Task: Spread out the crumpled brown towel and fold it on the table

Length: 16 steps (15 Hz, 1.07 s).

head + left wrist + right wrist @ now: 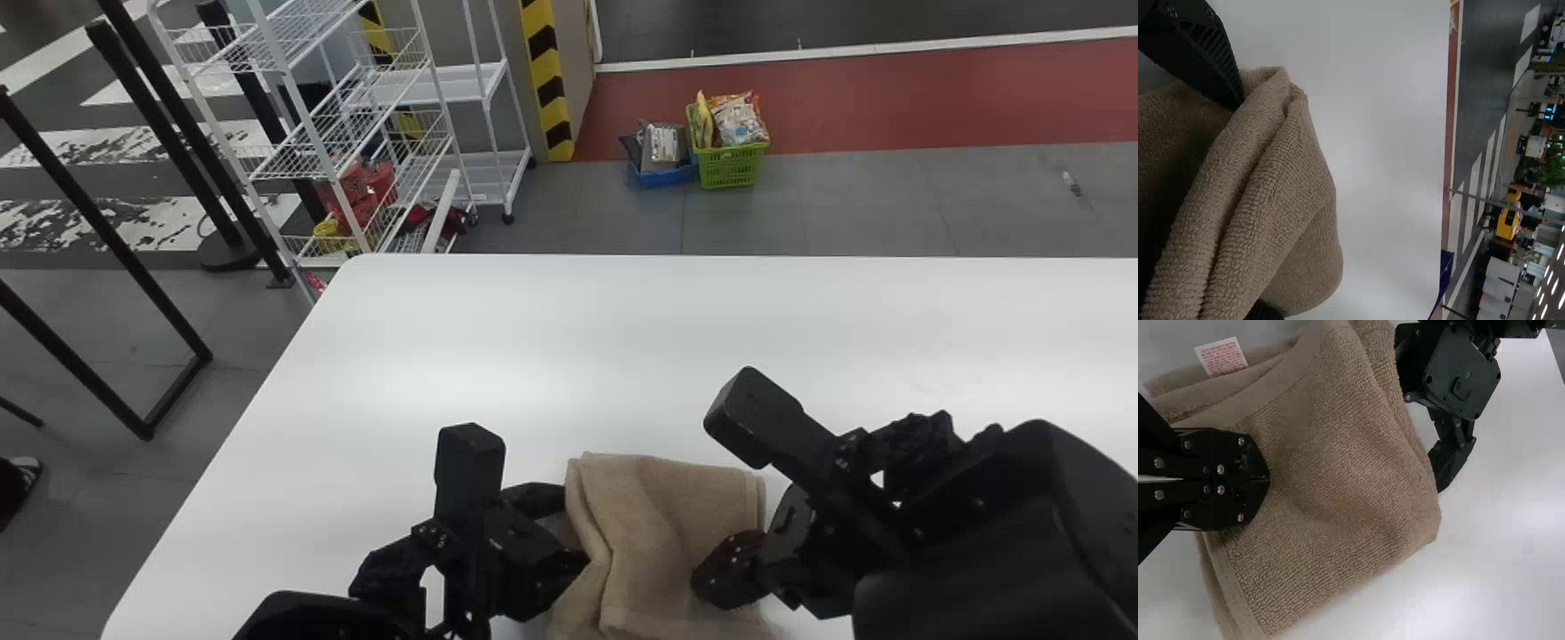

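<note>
Two black jointed arms: both in from the bottom edge of the head view; left arm [329,613] low at the towel's left, right arm [996,533] slanting in from the right, its hand end angled inward and down.
Left gripper [571,533]: at the towel's left side, turned in toward it; fingers parted, with a bunched fold of cloth between them.
Right gripper [718,573]: over the towel's right part, tips together against the terry face; cannot tell whether any cloth is pinched.
Brown terry-cloth towel [658,511]: between the two grippers on the smooth white table [400,356], near the robot; layered, rumpled, with ridged folds along its left side.
Small white cloth label with red print [1223,357]: at the towel's layered edge.
Floor beyond: bright green plastic basket [731,166] of packets, just beside a low blue plastic basket [665,176].
Left background: white wire shelving rack [307,133].
</note>
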{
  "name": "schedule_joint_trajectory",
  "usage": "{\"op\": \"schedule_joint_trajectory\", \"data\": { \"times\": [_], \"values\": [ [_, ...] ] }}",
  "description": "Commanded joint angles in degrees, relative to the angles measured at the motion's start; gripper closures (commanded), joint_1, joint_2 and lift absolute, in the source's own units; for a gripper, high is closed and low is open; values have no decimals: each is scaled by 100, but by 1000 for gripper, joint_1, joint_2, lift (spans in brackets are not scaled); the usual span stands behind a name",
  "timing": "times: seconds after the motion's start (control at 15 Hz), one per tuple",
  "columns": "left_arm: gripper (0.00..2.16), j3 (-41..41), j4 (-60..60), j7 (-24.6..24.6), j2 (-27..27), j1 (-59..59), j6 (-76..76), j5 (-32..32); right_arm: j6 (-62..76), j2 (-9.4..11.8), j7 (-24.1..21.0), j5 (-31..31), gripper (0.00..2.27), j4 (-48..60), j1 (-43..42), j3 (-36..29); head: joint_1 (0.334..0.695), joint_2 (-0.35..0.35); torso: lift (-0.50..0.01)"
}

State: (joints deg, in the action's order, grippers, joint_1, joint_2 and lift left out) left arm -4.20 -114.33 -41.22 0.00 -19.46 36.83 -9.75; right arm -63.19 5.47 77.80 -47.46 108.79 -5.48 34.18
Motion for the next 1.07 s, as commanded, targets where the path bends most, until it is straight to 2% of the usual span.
{"op": "schedule_joint_trajectory", "data": {
  "times": [0.0,0.33,0.53,0.8,1.0],
  "values": [
    [87,-98,-19,9,-15,4,-189,-27,-163,-37,52,-36,2125,-25,-67,18,695,235,-127],
    [83,-573,-37,114,-15,101,-822,-133,-409,-37,52,-71,2125,-113,-137,115,695,261,-127],
    [80,-1074,-19,158,-15,118,-1384,-62,-445,-37,52,-124,2125,-157,-172,132,695,304,-127],
    [83,-1698,-468,70,-15,-128,-1648,606,-550,-46,52,8,2118,28,-225,-105,695,350,-127],
    [83,-1689,-1100,-35,-15,-594,-1419,975,-568,-55,52,263,1909,353,-260,-377,695,350,-127]
  ]
}}
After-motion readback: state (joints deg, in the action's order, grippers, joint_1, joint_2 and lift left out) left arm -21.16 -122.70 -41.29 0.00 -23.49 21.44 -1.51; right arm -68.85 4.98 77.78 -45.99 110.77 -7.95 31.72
